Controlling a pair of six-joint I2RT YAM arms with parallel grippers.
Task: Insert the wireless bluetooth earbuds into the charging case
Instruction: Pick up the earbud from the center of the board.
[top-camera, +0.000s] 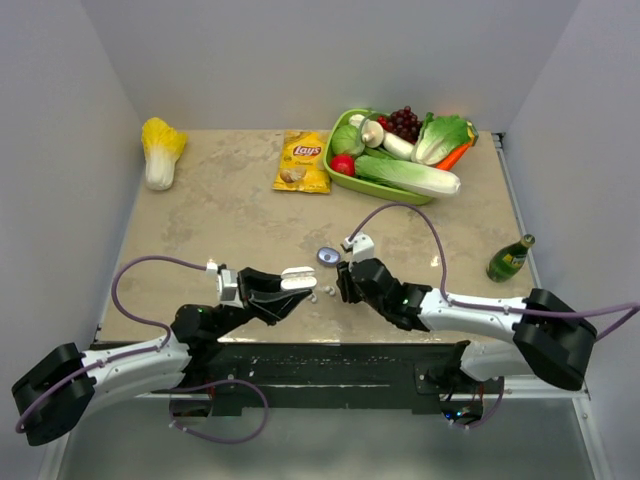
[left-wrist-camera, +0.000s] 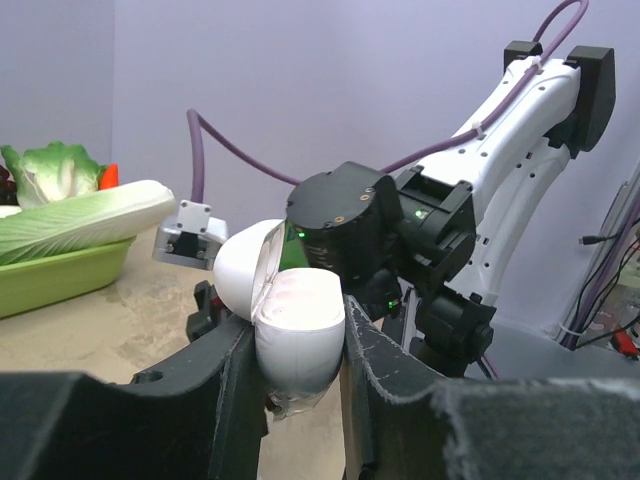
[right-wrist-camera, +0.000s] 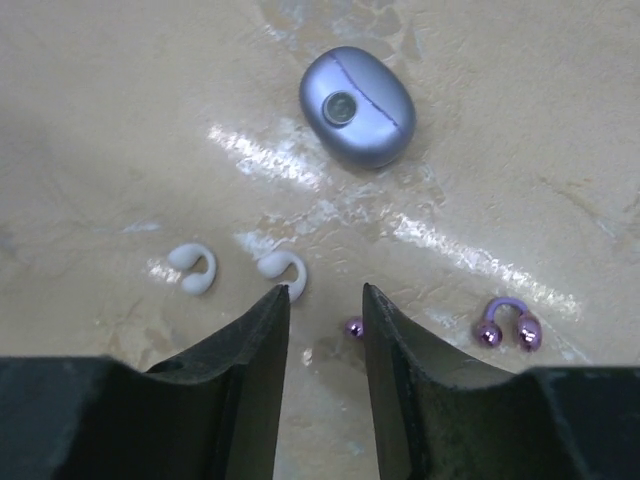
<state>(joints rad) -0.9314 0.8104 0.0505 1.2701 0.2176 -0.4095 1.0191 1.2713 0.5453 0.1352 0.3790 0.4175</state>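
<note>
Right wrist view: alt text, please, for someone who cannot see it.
The right tool hangs open over a beige tabletop, its tips near two white earbuds. A purple earbud lies at picture right, a lilac oval case further off.

Bright, soft overhead light; glare streaks the tabletop (right-wrist-camera: 270, 160).

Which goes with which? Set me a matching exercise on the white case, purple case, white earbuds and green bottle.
1 white case
2 purple case
3 white earbuds
4 green bottle

a closed, lying on the table
b standing near the table's right edge
c clamped in the left gripper, lid open
d loose on the table, just ahead of the right gripper

Pairs: 1-c, 2-a, 3-d, 4-b
</note>
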